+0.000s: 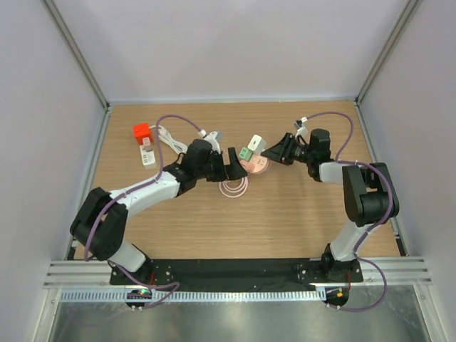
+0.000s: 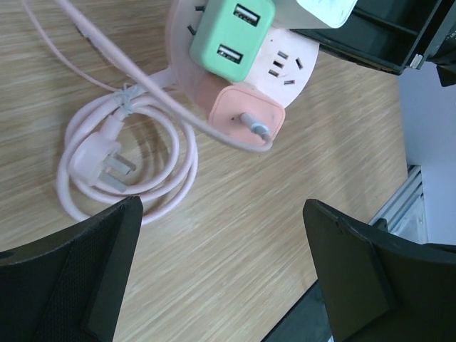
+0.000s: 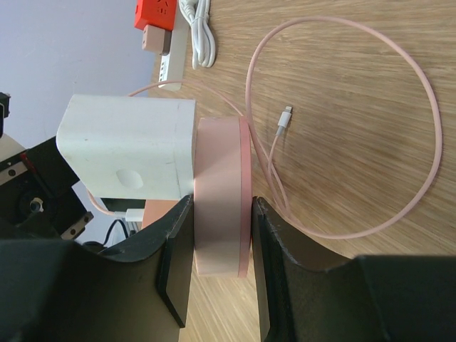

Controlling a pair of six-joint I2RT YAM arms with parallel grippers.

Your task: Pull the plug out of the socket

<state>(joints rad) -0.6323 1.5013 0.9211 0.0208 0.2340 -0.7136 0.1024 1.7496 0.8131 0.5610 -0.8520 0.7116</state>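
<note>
The round pink socket (image 1: 255, 167) is held up over mid-table with a white plug (image 1: 256, 142), a green USB plug (image 1: 245, 152) and a small pink plug in it. My right gripper (image 1: 271, 151) is shut on the socket's edge; the right wrist view shows both fingers (image 3: 174, 249) clamping the pink disc (image 3: 221, 199), with the white plug (image 3: 128, 146) standing off its face. My left gripper (image 1: 226, 171) is open and empty just left of the socket. In the left wrist view it (image 2: 224, 263) hovers over bare wood, short of the green plug (image 2: 231, 35) and the pink plug (image 2: 246, 117).
The socket's pink cord lies coiled (image 1: 234, 187) with its three-pin plug (image 2: 92, 160). A thin pink charging cable (image 3: 283, 117) loops over the wood. A red plug (image 1: 142, 132), a white strip (image 1: 147, 157) and a white cable (image 1: 169, 135) lie at the back left.
</note>
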